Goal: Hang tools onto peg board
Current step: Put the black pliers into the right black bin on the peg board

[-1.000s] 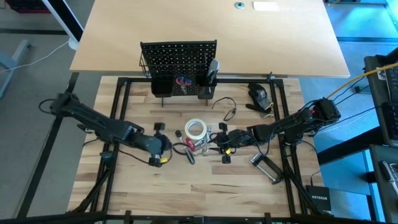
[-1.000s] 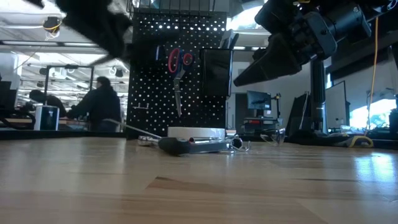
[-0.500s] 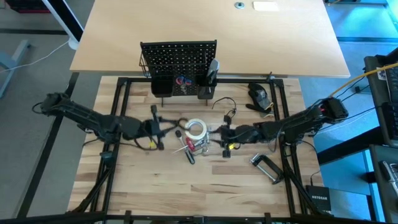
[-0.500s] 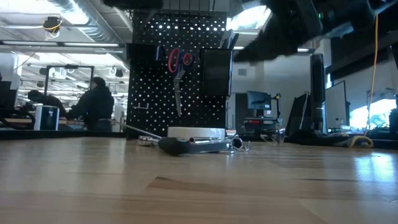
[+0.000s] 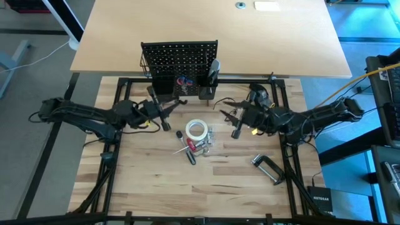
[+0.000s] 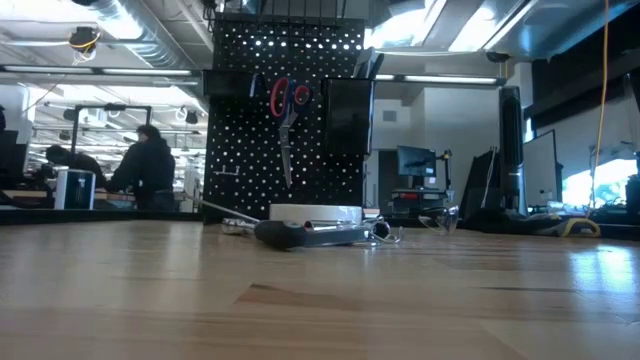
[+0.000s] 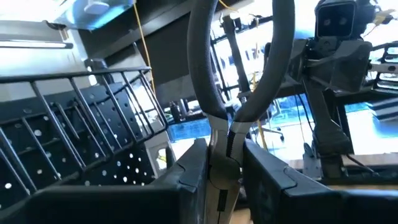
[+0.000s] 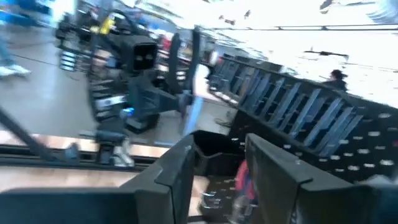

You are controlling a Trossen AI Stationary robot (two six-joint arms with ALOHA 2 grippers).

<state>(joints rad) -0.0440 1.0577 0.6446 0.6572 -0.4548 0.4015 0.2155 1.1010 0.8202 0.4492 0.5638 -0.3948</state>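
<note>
Pliers (image 7: 231, 93) sit clamped in our left gripper (image 5: 164, 111) just before the peg board (image 5: 179, 59); our right gripper (image 5: 236, 122) hovers nearby, jaws parted, empty; scissors (image 6: 287, 105) already hung; risk we see: tilted handles could snag the wire basket (image 7: 87, 118) and drop.

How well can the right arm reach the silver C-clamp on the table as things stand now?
Probably well. The C-clamp lies alone on the table near the right arm, and nothing covers it. However, the right gripper is raised and points toward the peg board, so it must turn back.
</note>
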